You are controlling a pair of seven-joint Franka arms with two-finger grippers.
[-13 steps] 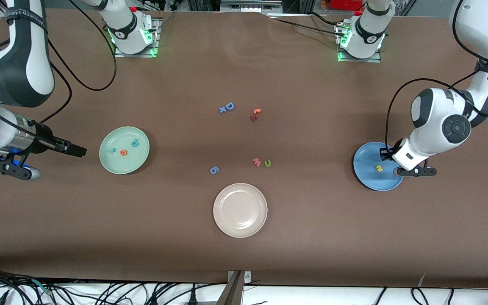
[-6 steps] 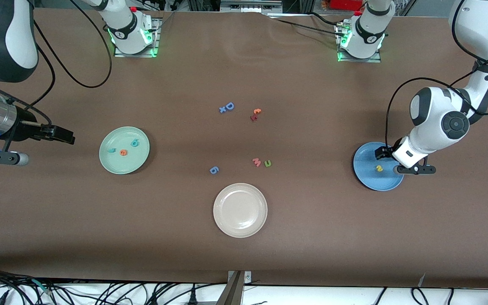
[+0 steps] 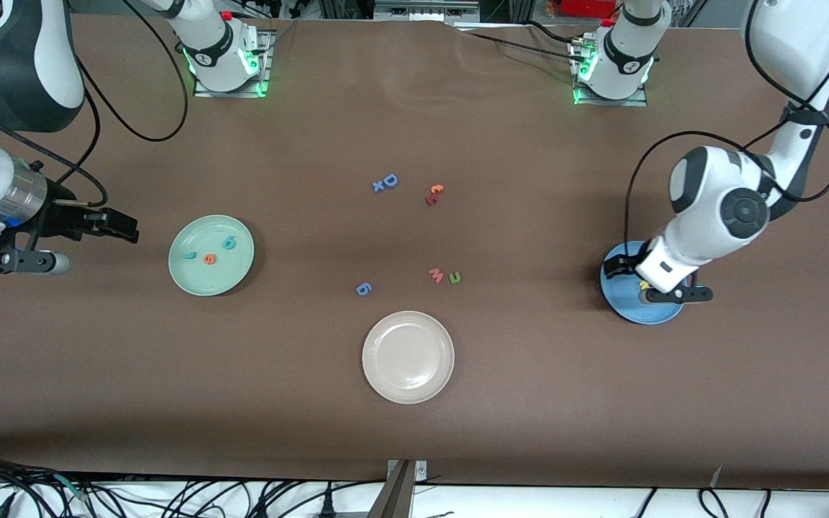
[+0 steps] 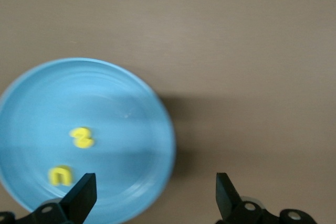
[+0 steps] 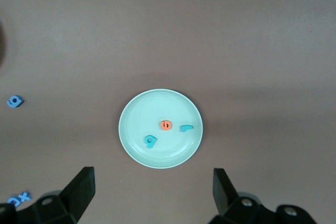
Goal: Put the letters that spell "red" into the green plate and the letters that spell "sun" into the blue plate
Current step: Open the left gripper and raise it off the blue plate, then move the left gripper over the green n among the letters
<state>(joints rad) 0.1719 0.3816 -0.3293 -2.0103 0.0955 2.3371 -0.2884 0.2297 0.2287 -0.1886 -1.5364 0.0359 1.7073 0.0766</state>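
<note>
The blue plate [image 4: 121,103] holds a yellow "s" [image 4: 82,138] and a yellow "u" [image 4: 60,175]. My left gripper [image 4: 155,192] hangs open and empty over that plate's rim [image 3: 623,296]. The green "n" [image 3: 455,277] lies on the table beside a pink letter, mid-table. The green plate [image 3: 211,280] holds the orange "e" [image 3: 209,259], the teal "r" [image 3: 188,255] and the teal "d" [image 3: 229,243]. My right gripper [image 3: 123,232] is open and empty, raised over bare table beside the green plate [image 5: 136,114] toward the right arm's end.
A beige plate [image 3: 408,388] sits nearest the front camera, mid-table. Loose letters lie around the middle: pink "w" [image 3: 435,275], blue "6" [image 3: 363,289], blue "D" [image 3: 390,180] with a small "x", and an orange "c" [image 3: 437,189] over a red letter.
My left gripper has opened over the blue plate, where two yellow letters now lie, and its arm has shifted toward mid-table. My right arm has shifted slightly, still open.
</note>
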